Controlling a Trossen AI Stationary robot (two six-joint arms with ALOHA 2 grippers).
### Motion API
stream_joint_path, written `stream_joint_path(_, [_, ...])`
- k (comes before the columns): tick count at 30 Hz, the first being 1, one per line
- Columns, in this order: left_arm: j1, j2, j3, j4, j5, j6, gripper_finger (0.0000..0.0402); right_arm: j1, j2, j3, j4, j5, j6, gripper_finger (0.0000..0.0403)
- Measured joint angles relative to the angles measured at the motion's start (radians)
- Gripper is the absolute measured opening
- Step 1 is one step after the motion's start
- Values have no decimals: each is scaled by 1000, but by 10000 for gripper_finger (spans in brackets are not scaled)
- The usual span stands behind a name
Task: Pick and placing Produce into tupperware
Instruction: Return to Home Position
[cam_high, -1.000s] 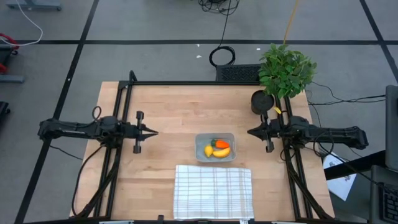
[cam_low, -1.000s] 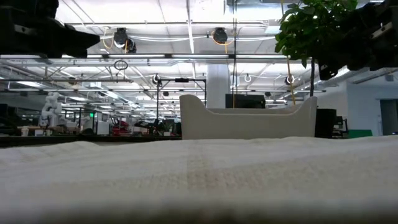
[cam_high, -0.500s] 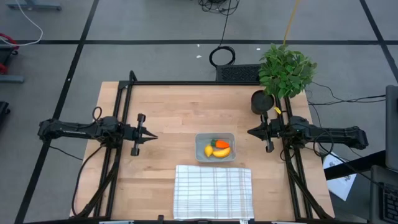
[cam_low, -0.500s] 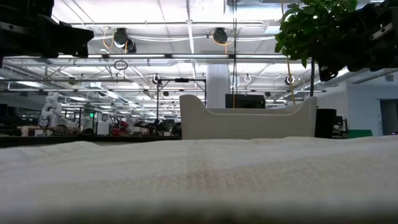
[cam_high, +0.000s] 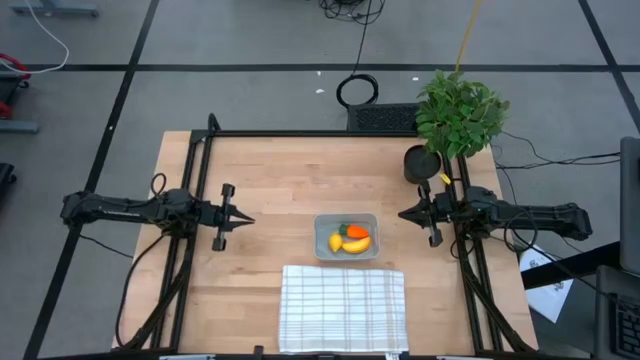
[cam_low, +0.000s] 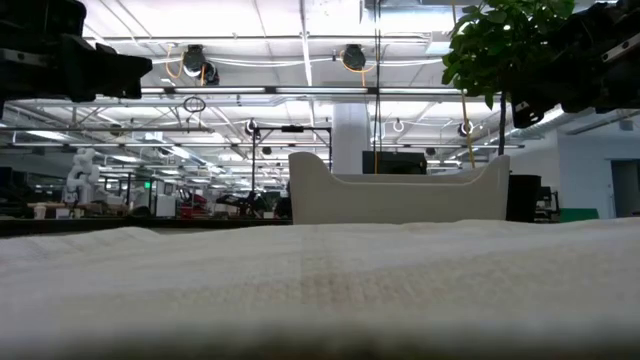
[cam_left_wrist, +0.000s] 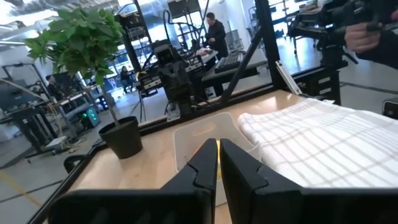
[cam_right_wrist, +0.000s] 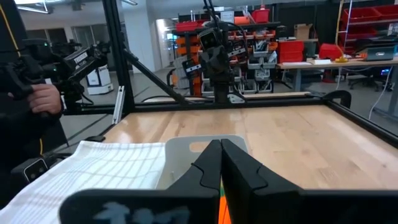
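Observation:
The tupperware (cam_high: 347, 236), a small translucent square container, sits on the wooden table just beyond the checked cloth; it also shows as a pale tub (cam_low: 398, 190) in the low view. Inside it lie the yellow banana (cam_high: 356, 244), the lemon-like lump (cam_high: 335, 242) and the orange carrot (cam_high: 356, 232) with its green top. My left gripper (cam_high: 246, 213) hovers shut over the table's left part, pointing at the container. My right gripper (cam_high: 402, 212) hovers shut to the container's right, also pointing at it. Each wrist view shows its shut fingertips (cam_left_wrist: 217, 149) (cam_right_wrist: 220, 149) before the tupperware (cam_left_wrist: 186, 137) (cam_right_wrist: 180, 152).
A white checked cloth (cam_high: 343, 308) lies at the near edge, in front of the container. A black round pot (cam_high: 421, 163) with a leafy plant (cam_high: 460, 112) stands at the far right corner, close behind my right arm. A person's hand (cam_right_wrist: 43, 96) holds a device beyond the table.

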Motion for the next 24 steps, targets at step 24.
stream_joint_path(24, [0, 0, 0, -17, -33, -20, 26, 0, 0, -1, 16, 2, 4, 0])
